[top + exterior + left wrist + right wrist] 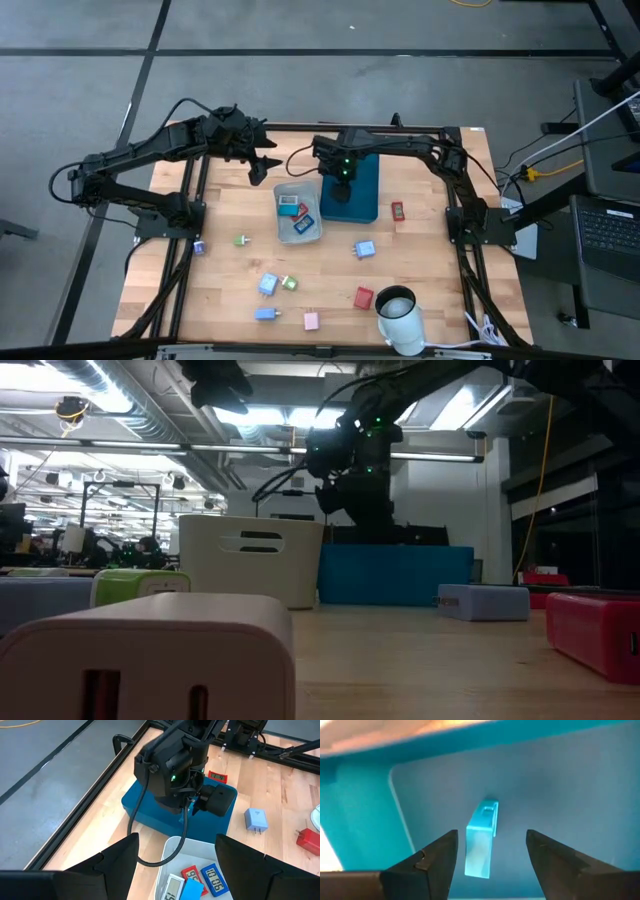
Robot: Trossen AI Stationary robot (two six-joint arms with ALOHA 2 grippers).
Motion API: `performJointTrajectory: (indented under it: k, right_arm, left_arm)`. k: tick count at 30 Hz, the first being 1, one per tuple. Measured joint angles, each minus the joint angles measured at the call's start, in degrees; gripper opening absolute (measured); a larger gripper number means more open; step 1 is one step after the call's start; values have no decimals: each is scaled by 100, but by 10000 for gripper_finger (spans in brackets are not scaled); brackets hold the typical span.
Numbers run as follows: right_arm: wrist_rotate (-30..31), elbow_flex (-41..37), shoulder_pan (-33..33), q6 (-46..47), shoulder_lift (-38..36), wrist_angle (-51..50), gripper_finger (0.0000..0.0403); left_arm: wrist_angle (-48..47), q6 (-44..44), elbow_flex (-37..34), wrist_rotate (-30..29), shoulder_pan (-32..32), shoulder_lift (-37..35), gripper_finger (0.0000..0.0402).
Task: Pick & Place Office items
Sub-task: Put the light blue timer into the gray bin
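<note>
My right gripper (491, 836) is open and reaches down into the teal tray (366, 203). A light blue piece (482, 839) lies flat on the tray floor between its fingers, with a gap on each side. My left gripper (177, 842) is open and hovers in the air over the far left corner of the grey bin (283, 188). The bin holds red, blue and white pieces (200, 879). More small pieces lie on the table: red (397, 210), light blue (365, 249), green (241, 240), blue (268, 285), pink (311, 321).
A white cylinder (400, 315) stands near the table's near right edge beside a red piece (363, 297). The bin and the tray sit side by side at the table's far middle. Bare wood lies between the scattered pieces on the near half of the table.
</note>
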Motion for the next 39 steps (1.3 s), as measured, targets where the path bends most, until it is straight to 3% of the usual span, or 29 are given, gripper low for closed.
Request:
performJointTrajectory:
  k: [9,13,18,29,34,39]
  right_arm:
    - [51,-208,-8,3,0,291,224]
    - [25,-208,-39,48,0,375,169]
    - [20,-208,-130,160,0,373,62]
    - [-587,125,-334,579,-41,363,62]
    - [-733,1027,-370,590,-161,32,62]
    - [-900,2075,-365,687,-188,-368,62]
  left_arm:
    - [-4,37,-2,-3,1,0,258]
    - [-5,37,-2,-4,42,0,258]
    - [-9,42,-2,-4,148,1,258]
    - [-4,153,-2,-1,379,2,258]
    - [247,248,-2,89,758,-17,258]
    - [1109,71,-2,473,1397,-285,256]
